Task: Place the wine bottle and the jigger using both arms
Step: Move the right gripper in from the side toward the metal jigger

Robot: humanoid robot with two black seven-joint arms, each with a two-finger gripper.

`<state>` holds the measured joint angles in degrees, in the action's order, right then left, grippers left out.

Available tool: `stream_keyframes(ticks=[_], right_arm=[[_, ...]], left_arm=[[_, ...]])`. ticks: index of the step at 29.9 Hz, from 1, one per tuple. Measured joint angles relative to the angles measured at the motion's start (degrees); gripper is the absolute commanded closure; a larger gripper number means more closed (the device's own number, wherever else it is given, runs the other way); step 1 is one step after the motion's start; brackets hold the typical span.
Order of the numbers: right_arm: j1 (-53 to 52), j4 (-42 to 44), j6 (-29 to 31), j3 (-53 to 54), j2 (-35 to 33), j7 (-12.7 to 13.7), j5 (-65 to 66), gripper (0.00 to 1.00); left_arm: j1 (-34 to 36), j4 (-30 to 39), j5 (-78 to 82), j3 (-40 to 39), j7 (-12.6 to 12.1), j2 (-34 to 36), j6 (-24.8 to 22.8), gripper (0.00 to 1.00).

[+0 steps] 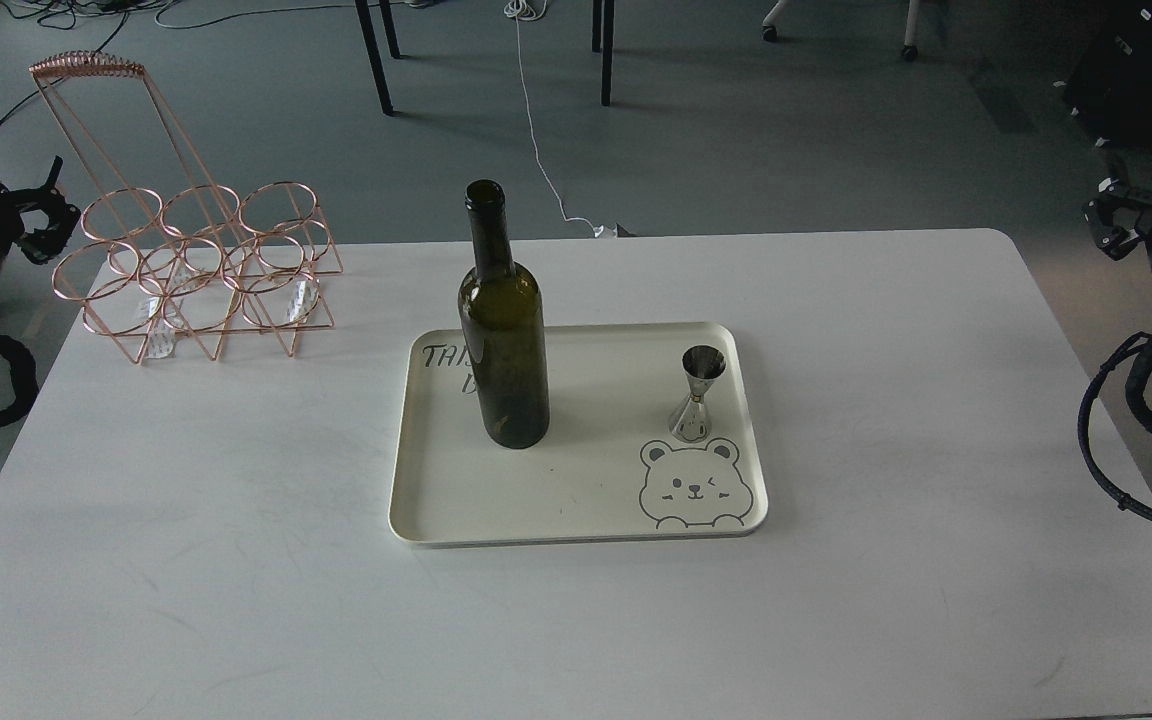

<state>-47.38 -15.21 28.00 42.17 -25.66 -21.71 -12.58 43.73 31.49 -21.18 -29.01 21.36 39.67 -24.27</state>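
The black left gripper [36, 225] is held off the table's left edge, its finger state not discernible. Well to its right, past the copper wire rack [198, 270], the tall olive-green glass bottle [503, 330] and small steel hourglass jigger [696, 393] stand upright on the cream tray [576, 525], lettered "TA…", the rest hidden. Neither is grasped; reaching appears next. The right gripper [1116, 222], far right of the jigger, is equally unreadable.

Wine bottle [503, 330]: dark olive glass, glossy, see-through. Jigger [698, 392]: polished steel, mirror-bright. Tray [576, 525]: cream, smooth, faint sheen, looks plastic; printed bear [691, 485] at its 5 o'clock corner. Wire rack [191, 265], table's 10 o'clock: thin metal wire, shiny copper-rose finish. Table [236, 560]: white, matt, lightly scuffed. Floor [736, 150]: grey, dull, carpet-like.
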Motion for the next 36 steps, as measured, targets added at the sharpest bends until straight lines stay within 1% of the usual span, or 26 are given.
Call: stream_keyframes(ticks=[11, 15, 18, 23, 28, 33, 36], right_arm=[[-0.1, -0.5, 0.0, -0.1, 0.0, 0.0, 0.1, 0.01], [-0.1, -3.8, 0.0, -0.1, -1.0, 0.0, 0.4, 0.01], [-0.3, -6.9, 0.0, -1.3, -3.4, -0.1, 0.8, 0.01], [-1.4, -16.2, 0.0, -8.0, -10.3, -0.1, 4.5, 0.01], [-1.7, -27.8, 0.0, -9.5, -17.9, -0.5, 14.6, 0.01], [-1.5, -36.8, -0.1, -9.4, -22.1, -1.3, 23.7, 0.01], [-1.5, -41.1, -1.5, -9.3, -23.6, -2.0, 27.6, 0.01]], left_arm=[[0.1, 2.1, 0.0, 0.3, 0.0, 1.2, 0.2, 0.01], [0.1, 2.2, 0.0, 0.0, 0.0, 1.3, 0.3, 0.01], [0.1, 2.2, 0.0, 0.1, 0.0, 1.4, 0.3, 0.01], [0.0, 2.2, 0.0, 0.2, 0.0, 1.4, 0.3, 0.01], [0.4, 2.2, 0.0, -0.1, 0.1, 1.2, 0.3, 0.01], [0.5, 2.3, 0.0, -0.2, 0.2, 1.1, 0.5, 0.01], [0.5, 2.4, 0.0, -0.2, 0.2, 1.3, 0.5, 0.01]])
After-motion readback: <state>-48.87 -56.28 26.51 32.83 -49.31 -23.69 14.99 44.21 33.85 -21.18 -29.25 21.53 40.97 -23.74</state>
